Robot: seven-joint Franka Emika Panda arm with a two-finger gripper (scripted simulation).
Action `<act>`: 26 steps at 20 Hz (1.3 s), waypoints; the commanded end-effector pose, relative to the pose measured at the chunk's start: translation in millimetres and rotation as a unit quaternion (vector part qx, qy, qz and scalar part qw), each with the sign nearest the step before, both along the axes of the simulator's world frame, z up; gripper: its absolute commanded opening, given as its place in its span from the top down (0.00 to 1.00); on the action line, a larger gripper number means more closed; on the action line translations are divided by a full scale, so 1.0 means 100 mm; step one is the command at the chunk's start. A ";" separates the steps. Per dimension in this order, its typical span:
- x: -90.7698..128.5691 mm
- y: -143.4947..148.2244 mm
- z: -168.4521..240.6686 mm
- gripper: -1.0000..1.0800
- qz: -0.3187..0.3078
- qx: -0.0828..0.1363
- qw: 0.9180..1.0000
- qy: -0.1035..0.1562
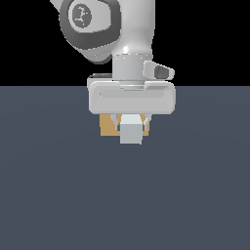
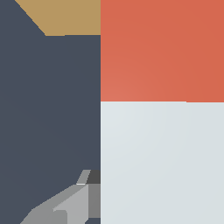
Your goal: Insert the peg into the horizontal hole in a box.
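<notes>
Nearest the exterior camera was the pale grey end face of the peg (image 1: 131, 131), a square pointing almost straight at the lens, so the bar's long axis ran away from that camera toward the box (image 1: 108, 126) behind it. The claw (image 1: 131, 120) was closed on the peg, one finger showing on each side of the bar just under the wide white hand. Tan corners of the box showed on both sides of the peg, more on the exterior view's left than on the right. That suggested the bar sat slightly toward the exterior view's right of the box's middle, though the hand and the peg covered most of the face.

From the wrist view the peg (image 2: 162, 131) filled half the picture, its grey-white length giving way to the red-orange end, and beyond that end a wedge of the tan box (image 2: 65, 17) appeared, with dark worktop (image 2: 48, 109) between. One grey finger (image 2: 65, 205) lay against the bar's side. The hole itself was not visible in either picture.

The relation that mattered was that the red-orange end led and pointed toward the box. The peg seemed level above the worktop and roughly lined up with the face. Whether its tip had reached the hole, or matched its height, could not be judged; the coming push probably depended on a small sideways correction first.
</notes>
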State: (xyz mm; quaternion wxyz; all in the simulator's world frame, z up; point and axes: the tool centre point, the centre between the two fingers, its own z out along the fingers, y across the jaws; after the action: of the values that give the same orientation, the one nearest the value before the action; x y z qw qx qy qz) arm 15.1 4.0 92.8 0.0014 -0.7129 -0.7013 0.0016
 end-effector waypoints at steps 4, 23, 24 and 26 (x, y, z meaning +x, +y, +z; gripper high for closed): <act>0.00 0.00 0.00 1.00 0.002 0.000 1.000 0.000; 0.01 0.60 0.04 1.00 0.003 0.000 1.000 -0.003; 0.01 0.68 0.05 1.00 0.003 0.000 1.000 -0.003; 0.01 0.83 0.05 1.00 0.003 0.000 1.000 -0.003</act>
State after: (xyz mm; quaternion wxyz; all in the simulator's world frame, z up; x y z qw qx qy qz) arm 14.9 75.0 94.9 0.0009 -0.7101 -0.7041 0.0013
